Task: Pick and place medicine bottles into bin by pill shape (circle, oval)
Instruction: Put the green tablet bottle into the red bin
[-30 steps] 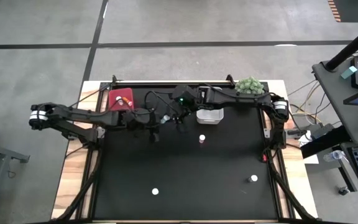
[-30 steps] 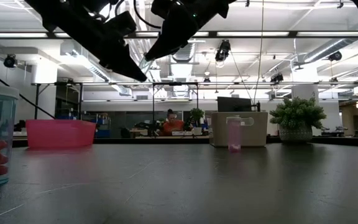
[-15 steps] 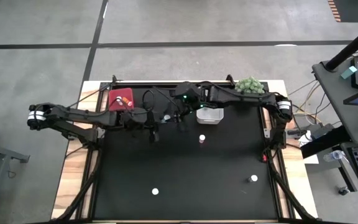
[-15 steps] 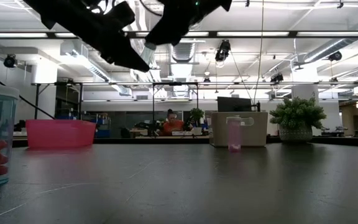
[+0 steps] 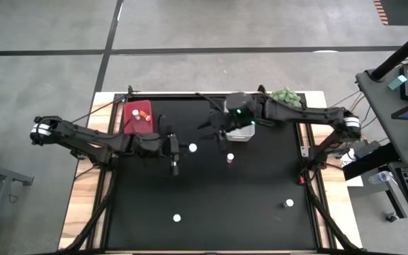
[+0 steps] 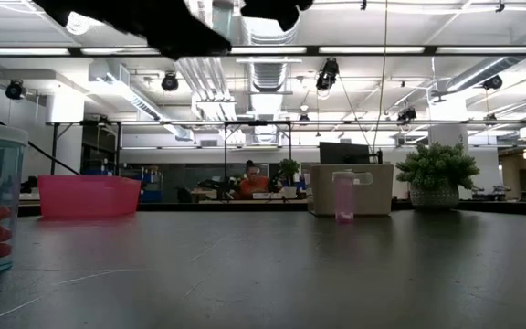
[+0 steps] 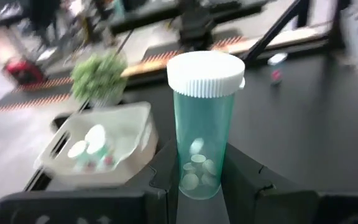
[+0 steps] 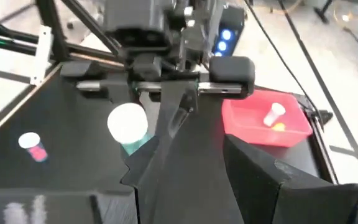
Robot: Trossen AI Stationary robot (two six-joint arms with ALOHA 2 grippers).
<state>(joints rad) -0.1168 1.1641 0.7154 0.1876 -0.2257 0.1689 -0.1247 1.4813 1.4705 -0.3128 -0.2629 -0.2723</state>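
The left gripper (image 7: 201,177), clamped on a green medicine bottle (image 7: 202,127) above the table's far centre, is mid-carry; the right gripper (image 5: 217,130), fingers apart and empty, hovers near the clear bin (image 5: 239,132); next, judge pill shape and carry to the matching bin.

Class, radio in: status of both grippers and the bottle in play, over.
Left gripper shut on green bottle, held upright above the table. Right gripper open, empty, near clear bin. Nothing in the way.
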